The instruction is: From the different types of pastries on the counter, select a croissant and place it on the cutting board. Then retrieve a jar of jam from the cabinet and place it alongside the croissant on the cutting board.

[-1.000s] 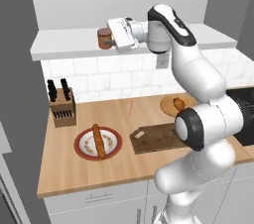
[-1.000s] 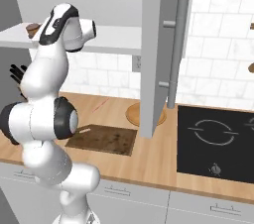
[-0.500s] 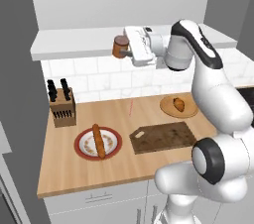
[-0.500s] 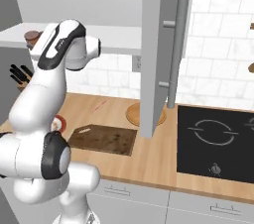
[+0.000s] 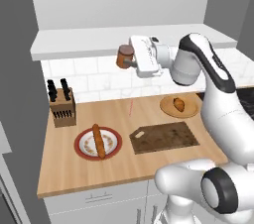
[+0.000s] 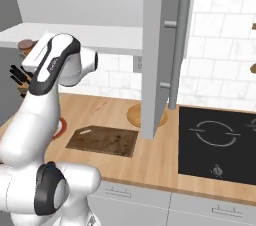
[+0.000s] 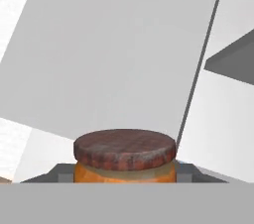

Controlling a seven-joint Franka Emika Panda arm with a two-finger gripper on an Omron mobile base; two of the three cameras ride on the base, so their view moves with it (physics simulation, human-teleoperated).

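- The gripper (image 5: pixel 130 60) sits upper centre of the left base view, just below the cabinet (image 5: pixel 99 42) ledge, and is clamped on the jar (image 5: pixel 124 56).
- In the hand view the jar's lid (image 7: pixel 125 148) sits between the two fingers (image 7: pixel 62 173), upright relative to the hand; the jaws are narrowed onto the jar's sides.
- Step in hand, as judged: carry the jar down to the board (image 5: pixel 164 137), which lies bare at centre right of the left base view.
- To do it well: keep the jar upright, hold the grip closed during the swing, and lower it over a free part of the board rather than near an edge.
- Set the base flat on the board before opening; releasing from a height risks tipping.
- The croissant (image 5: pixel 178 104) lies on the round tan plate (image 5: pixel 168 109), just beyond the board's far right corner, not on the board. That part of the task appears undone.
- Leave room on the board beside the jar for the croissant.
- The red-rimmed plate (image 5: pixel 81 152), lower left, holds the long loaf (image 5: pixel 98 140).
- The knife block (image 5: pixel 63 110) at left holds dark-handled knives.
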